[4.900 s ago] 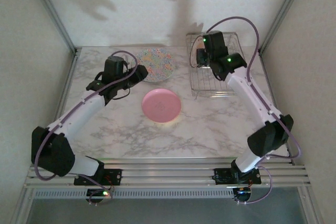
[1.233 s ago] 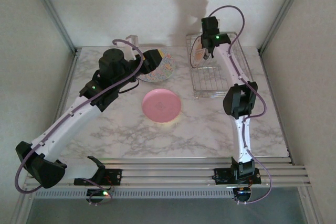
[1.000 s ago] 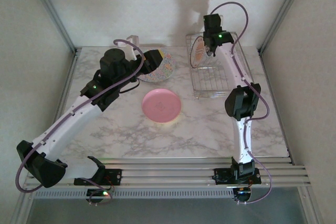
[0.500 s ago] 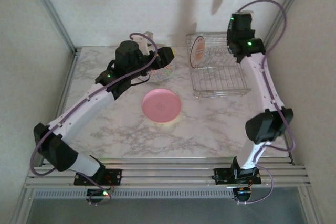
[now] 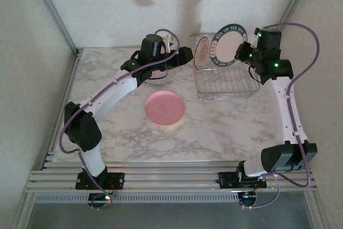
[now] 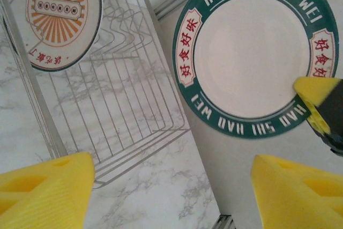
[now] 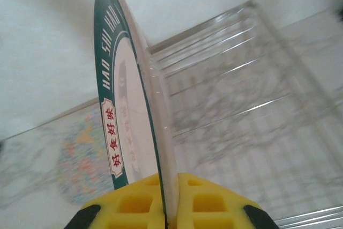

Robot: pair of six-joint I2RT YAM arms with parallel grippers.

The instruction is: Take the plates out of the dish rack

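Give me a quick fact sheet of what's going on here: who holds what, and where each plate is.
Right tool: shut on the green-rimmed plate, held upright clear of the dish rack
Left tool: open, empty, beside the rack's left end
Emblem plate: standing in the rack, left end
Pink plate: flat on the table
Floral plate: on the table, partly under the left arm

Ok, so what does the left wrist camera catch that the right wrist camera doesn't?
Left wrist adds the orange-emblem plate standing upright at one end of the dish rack, plus the full face of the green-rimmed plate with its lettering. Right wrist adds the floral-speckled plate, blurred, lying flat in the background. Both share the green-rimmed plate, pinched at its edge by the right fingers, and the dish rack.
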